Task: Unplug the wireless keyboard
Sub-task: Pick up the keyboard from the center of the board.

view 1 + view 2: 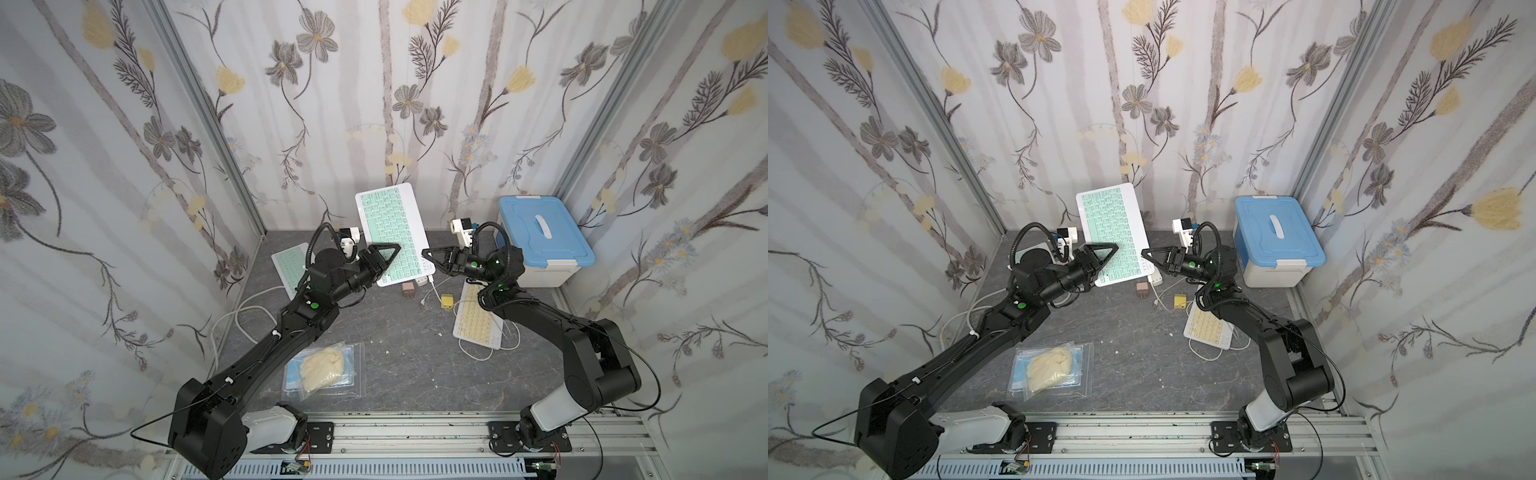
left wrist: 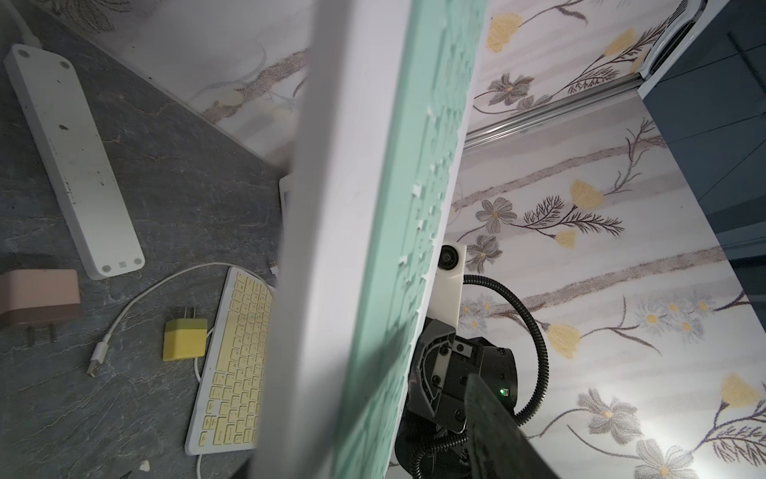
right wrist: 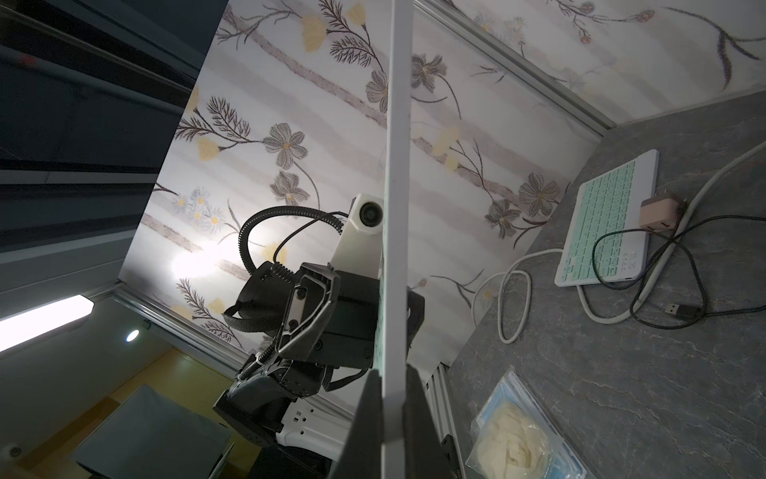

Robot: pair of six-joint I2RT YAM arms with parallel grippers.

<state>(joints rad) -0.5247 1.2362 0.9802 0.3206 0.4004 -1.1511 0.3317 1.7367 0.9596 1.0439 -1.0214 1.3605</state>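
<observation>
Now, progress: you see a white cable still hanging from the lifted mint keyboard point(image 1: 390, 224); unplugging is not done, port hidden.
Grippers: left gripper point(image 1: 392, 250) is open around a keyboard edge, right gripper pinches the other, mid-air between them.
Box point(image 1: 557, 272): blue lid point(image 1: 519, 220) closed, contents hidden.
Bag point(image 1: 358, 365): holds cream gloves point(image 1: 320, 368).

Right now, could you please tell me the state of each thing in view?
raised keyboard: lifted, tilted, gripped at one side edge.
left gripper: open around the edge of the raised keyboard.
right gripper: shut on the raised keyboard.
box: lid on.
yellow charger: unplugged, lying loose.
cable: USB end free.
yellow keyboard: lying flat.
</observation>
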